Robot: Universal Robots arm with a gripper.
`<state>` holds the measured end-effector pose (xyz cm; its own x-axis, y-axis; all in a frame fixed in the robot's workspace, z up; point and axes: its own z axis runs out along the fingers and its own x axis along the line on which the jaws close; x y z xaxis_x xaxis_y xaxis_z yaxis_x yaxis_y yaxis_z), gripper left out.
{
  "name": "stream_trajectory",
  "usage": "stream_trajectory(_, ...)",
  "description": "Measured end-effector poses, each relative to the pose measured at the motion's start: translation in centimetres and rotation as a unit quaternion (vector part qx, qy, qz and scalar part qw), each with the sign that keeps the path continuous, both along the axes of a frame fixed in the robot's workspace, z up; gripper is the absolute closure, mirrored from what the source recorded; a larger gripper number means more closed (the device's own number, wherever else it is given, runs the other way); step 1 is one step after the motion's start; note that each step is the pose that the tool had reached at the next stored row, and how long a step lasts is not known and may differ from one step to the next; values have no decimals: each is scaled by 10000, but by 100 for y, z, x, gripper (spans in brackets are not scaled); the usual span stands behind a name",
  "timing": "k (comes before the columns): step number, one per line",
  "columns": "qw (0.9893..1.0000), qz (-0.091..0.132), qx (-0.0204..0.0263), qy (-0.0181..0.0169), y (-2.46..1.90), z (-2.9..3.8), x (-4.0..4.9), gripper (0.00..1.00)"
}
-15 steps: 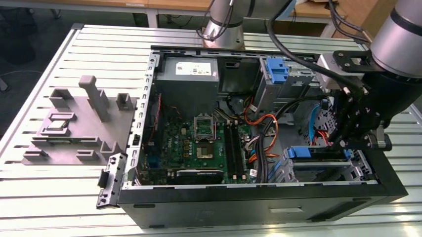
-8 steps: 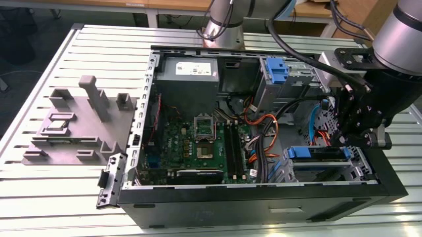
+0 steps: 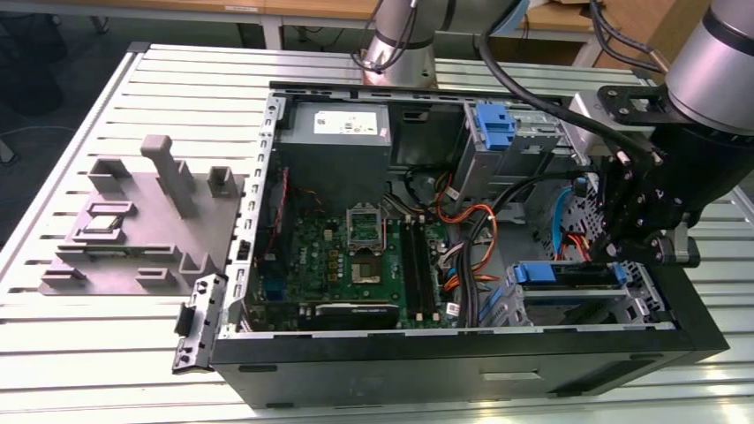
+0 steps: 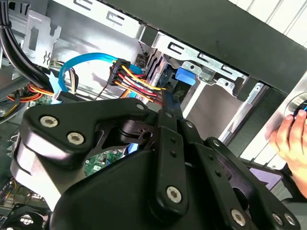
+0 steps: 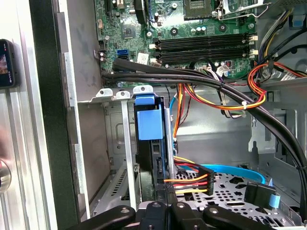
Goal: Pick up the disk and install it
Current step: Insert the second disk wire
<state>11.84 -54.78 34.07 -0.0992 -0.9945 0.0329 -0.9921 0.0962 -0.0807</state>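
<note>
Case [image 3: 471,367] bay: disk [image 5: 149,125] edge-on, seated lengthwise.

Blue disk [image 5: 149,123] bracket, green motherboard [image 3: 353,256], black case [image 3: 471,375], grey fixture [image 3: 141,221] at frame left, silver slatted tabletop [image 3: 94,353], black hand [image 3: 630,238], red-yellow-black cables [image 5: 192,182].

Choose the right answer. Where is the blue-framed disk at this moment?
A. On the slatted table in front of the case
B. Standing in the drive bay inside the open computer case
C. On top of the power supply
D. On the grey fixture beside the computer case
B: in the first wrist view the disk stands in the metal drive bay inside the open computer case, with the gripper close by it.
</note>
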Motion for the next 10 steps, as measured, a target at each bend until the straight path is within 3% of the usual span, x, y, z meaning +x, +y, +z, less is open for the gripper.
stream_trajectory(10, 10000, 0, -1, 1, 0, 1, -34, 90)
